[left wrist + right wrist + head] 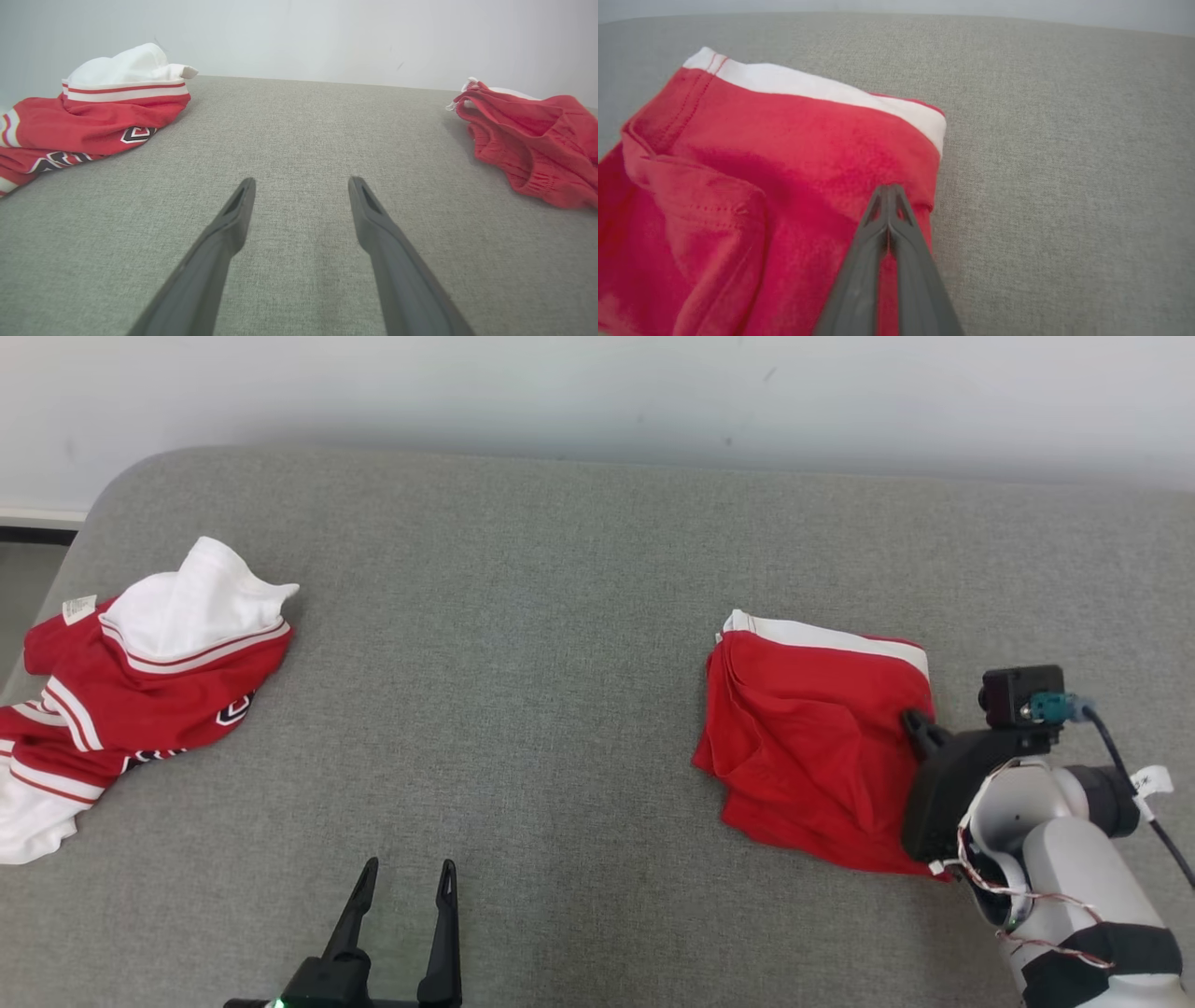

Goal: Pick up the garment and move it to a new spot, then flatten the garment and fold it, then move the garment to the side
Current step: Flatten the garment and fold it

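At the right of the grey surface [560, 569] lies the partly folded red garment [812, 737] — folding still under way, the move aside pending; right pincer [888, 188] shut at its edge, left pincer [302, 180] wide, empty.

Grey fabric surface [560, 616] under partly folded garment [812, 737], crumpled jersey [140, 691]

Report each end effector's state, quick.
Left end effector: open, holding nothing.
Right end effector: shut, tips at the partly folded garment; whether cloth is pinched cannot be told.
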Controlling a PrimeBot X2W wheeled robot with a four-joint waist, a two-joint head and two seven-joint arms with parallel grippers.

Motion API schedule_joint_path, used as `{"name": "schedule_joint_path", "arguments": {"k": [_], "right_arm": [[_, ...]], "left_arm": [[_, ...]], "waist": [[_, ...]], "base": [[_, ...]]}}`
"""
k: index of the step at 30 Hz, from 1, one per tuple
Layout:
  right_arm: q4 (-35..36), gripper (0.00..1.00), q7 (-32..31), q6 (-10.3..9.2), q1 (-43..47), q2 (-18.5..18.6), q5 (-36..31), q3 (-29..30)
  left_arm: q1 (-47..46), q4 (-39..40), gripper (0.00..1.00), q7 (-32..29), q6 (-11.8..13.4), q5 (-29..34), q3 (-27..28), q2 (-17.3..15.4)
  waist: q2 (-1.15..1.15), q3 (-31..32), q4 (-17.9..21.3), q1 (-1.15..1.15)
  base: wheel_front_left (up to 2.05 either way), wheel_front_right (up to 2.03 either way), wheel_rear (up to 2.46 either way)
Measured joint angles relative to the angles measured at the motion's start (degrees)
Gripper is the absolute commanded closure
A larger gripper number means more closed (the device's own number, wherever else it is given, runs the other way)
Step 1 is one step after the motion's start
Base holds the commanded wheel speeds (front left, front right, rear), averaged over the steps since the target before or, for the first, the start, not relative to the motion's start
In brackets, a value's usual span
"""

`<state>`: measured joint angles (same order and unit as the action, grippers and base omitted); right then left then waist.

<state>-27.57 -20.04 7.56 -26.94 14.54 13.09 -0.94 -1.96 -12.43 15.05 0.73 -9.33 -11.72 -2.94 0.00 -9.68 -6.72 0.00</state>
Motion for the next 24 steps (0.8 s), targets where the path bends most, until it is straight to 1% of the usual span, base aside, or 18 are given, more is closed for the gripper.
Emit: {"name": "schedule_joint_path", "arguments": {"k": [3,6,8,13,21,24], "right_arm": [[-0.98,1.00,0.94,0.00,0.87,-0.35,0.40,-1.51],[-0.70,1.00,1.51,0.00,1.20,-1.57,0.85,-3.96],[0.71,1.00,1.65,0.00,1.98,-2.58,1.52,-7.25],[3.26,1.00,0.82,0.00,4.00,-3.92,1.75,-12.24],[6.47,1.00,-0.96,0.00,5.84,-8.09,5.69,-21.86],[6.82,1.00,-0.70,0.00,5.88,-8.98,7.62,-23.73]], "left_arm": [[-0.34,0.00,0.00,0.00,0.00,0.02,0.14,0.00],[-0.34,-0.05,0.00,-0.01,0.00,0.04,0.33,0.00],[-0.34,-0.20,0.00,0.00,-0.01,0.12,0.43,0.00],[-0.32,-0.37,0.00,-0.01,-0.16,0.13,0.49,0.00],[-0.30,-0.62,0.00,-0.01,-0.23,0.13,0.67,0.01],[-0.28,-0.68,0.00,0.00,-0.24,0.13,0.67,0.00]], "waist": [[0.00,-0.54,-0.31,0.00],[0.00,-0.71,-0.40,0.00],[0.00,-0.43,-0.34,0.00],[0.00,0.32,-0.13,0.00],[0.00,1.24,0.07,0.00],[0.00,1.56,0.10,0.00]], "base": [[0.00,0.00,0.00],[0.00,0.00,0.00],[0.00,0.00,0.00],[0.00,0.00,0.00],[0.00,0.00,0.00],[0.00,0.00,0.00]]}}
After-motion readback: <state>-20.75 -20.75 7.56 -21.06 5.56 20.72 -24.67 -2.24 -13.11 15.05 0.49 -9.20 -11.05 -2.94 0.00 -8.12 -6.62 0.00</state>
